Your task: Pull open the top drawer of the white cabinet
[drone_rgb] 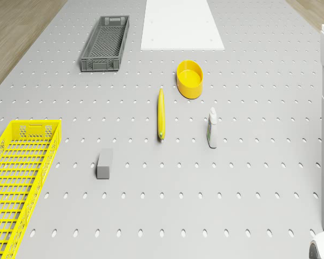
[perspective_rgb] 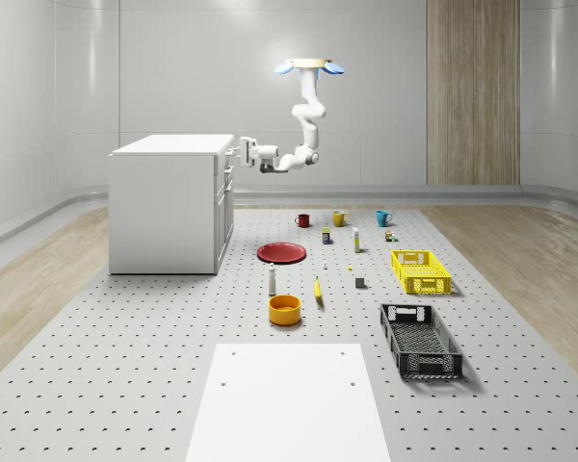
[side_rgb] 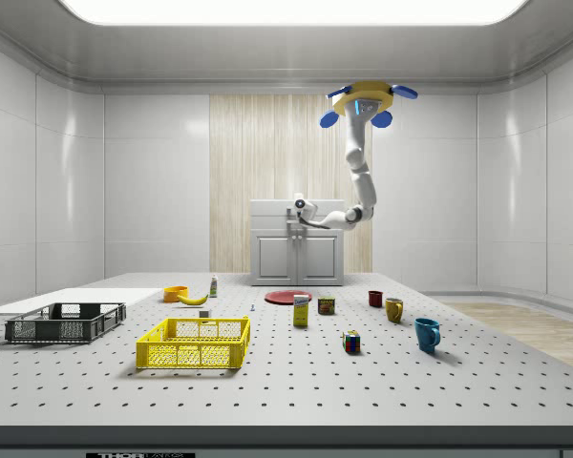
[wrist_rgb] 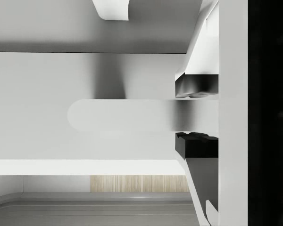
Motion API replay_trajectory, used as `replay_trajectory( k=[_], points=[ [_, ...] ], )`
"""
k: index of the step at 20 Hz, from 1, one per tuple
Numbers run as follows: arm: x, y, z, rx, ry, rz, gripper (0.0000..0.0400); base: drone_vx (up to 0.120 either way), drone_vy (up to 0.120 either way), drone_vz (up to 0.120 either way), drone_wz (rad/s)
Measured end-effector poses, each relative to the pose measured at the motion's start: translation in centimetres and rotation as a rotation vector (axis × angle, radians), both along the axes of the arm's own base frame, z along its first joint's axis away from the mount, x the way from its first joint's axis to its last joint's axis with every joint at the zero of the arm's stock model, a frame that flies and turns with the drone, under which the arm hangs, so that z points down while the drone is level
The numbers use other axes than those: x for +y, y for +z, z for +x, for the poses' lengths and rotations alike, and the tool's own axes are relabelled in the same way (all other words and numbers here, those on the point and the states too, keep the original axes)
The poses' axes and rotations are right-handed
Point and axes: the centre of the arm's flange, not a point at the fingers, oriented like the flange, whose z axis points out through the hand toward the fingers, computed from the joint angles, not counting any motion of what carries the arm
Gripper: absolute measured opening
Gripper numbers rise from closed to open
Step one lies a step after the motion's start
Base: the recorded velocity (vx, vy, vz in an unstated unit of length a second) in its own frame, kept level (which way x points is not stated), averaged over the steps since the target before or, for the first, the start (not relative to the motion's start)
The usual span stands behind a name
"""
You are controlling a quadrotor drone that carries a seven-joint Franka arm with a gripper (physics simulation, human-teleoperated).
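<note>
Beside one white cabinet (perspective_rgb: 169,207), the hovering drone's (perspective_rgb: 310,66) claw (wrist_rgb: 196,116) pinches one drawer handle (wrist_rgb: 122,115).

Yellow crate (drone_rgb: 19,178) cut by drone view edge.

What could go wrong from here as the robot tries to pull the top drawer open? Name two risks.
1. In the wrist view the gripper straddles the drawer handle near one end, so it might slip off.
2. The drone hovers beside the white cabinet with its arm stretched sideways; pulling may drag it off position.
</note>
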Motion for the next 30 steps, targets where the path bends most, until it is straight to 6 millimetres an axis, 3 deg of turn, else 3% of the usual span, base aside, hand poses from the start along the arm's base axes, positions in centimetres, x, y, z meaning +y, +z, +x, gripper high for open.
replay_trajectory(
  k=[7,8,11,16,30],
  points=[
    [-1.7,0.0,0.0,0.001,0.002,0.000,0.0105,0.000,0.000,0.000,0.000],
    [-2.0,0.0,0.0,0.001,0.002,0.000,0.0121,0.000,0.000,0.000,0.000],
    [-2.6,0.0,0.0,0.001,0.002,-0.001,0.0218,0.000,0.000,0.000,0.000],
    [-1.9,0.0,0.0,0.001,0.002,-0.001,0.0280,0.000,0.000,0.000,0.000],
    [0.8,0.0,0.0,0.001,0.001,-0.001,0.0304,0.000,0.000,0.000,0.000]
  ],
)
